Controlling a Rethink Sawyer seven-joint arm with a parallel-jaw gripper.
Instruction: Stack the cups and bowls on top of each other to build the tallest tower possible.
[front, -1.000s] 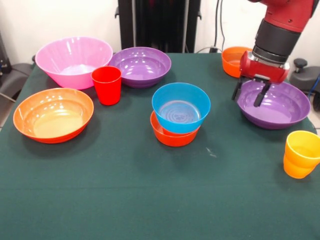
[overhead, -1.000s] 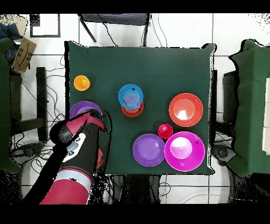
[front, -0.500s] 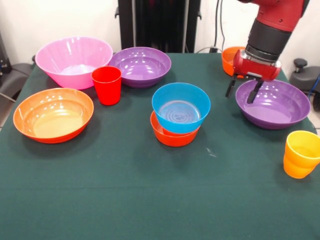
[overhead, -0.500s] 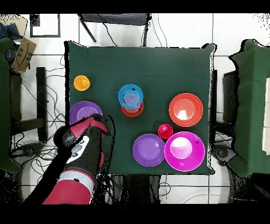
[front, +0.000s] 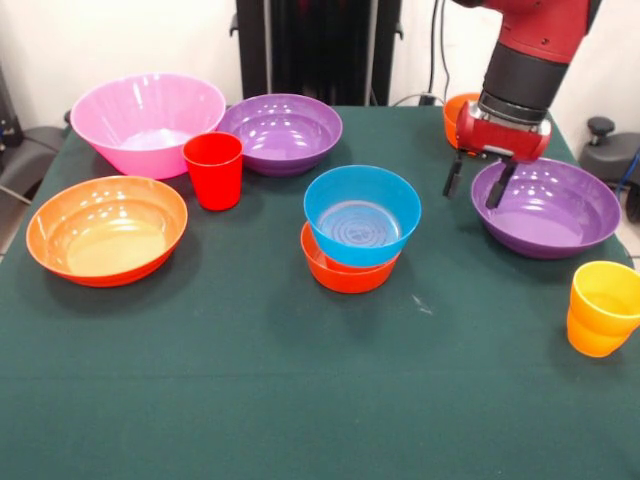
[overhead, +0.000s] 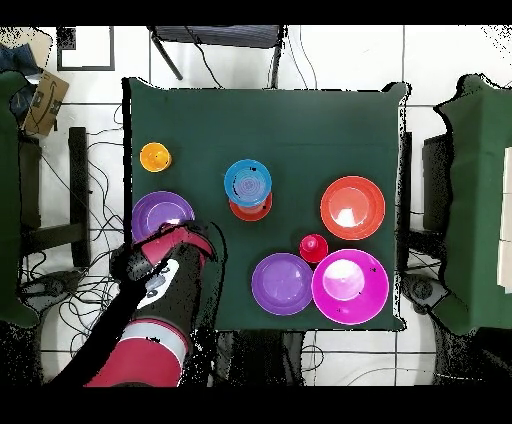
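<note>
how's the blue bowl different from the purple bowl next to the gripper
The blue bowl is narrower and deeper; the purple bowl is wide and shallow. The blue bowl sits on an orange bowl; the purple one rests on the table. Both are glossy, upright and empty.

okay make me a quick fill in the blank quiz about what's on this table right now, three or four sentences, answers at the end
1. The blue bowl sits on top of a small ____ bowl.
2. The red cup stands in front of the large ____ bowl.
3. The gripper hangs open beside the rim of a ____ bowl.
4. The yellow-orange cup stands ____ on the table.

Answers: orange; pink; purple; upright
</note>
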